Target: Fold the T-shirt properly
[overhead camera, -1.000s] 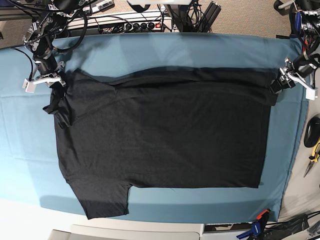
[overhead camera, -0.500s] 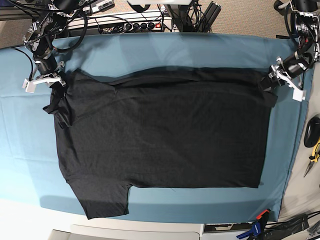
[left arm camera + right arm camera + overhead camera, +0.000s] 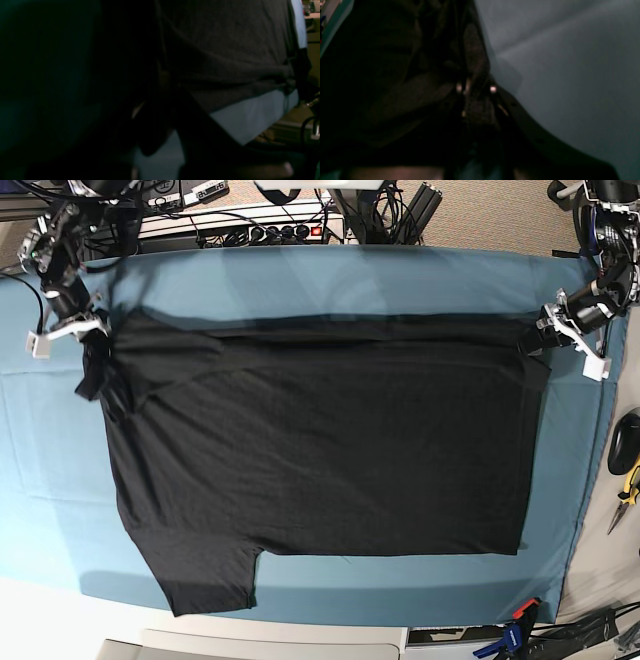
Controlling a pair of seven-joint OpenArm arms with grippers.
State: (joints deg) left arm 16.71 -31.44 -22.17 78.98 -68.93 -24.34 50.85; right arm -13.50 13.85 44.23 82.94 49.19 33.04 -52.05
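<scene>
T-shirt (image 3: 320, 460) lies spread flat on teal-covered desk (image 3: 330, 275), far edge pulled taut. Left hand (image 3: 548, 328) clenched on far hem corner; right hand (image 3: 92, 340) clenched on shoulder corner. No fold completed yet; all folding remains.

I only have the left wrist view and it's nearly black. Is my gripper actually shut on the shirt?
Observer: Yes. From the base view the left gripper is shut on the T-shirt at its far corner on that side.
Operator: And the other arm?
Observer: The right gripper pinches the opposite far corner, by the bunched sleeve.
Operator: How does the rest lie?
Observer: Spread flat on the teal cloth, with the near sleeve sticking out toward the table's front edge.
</scene>
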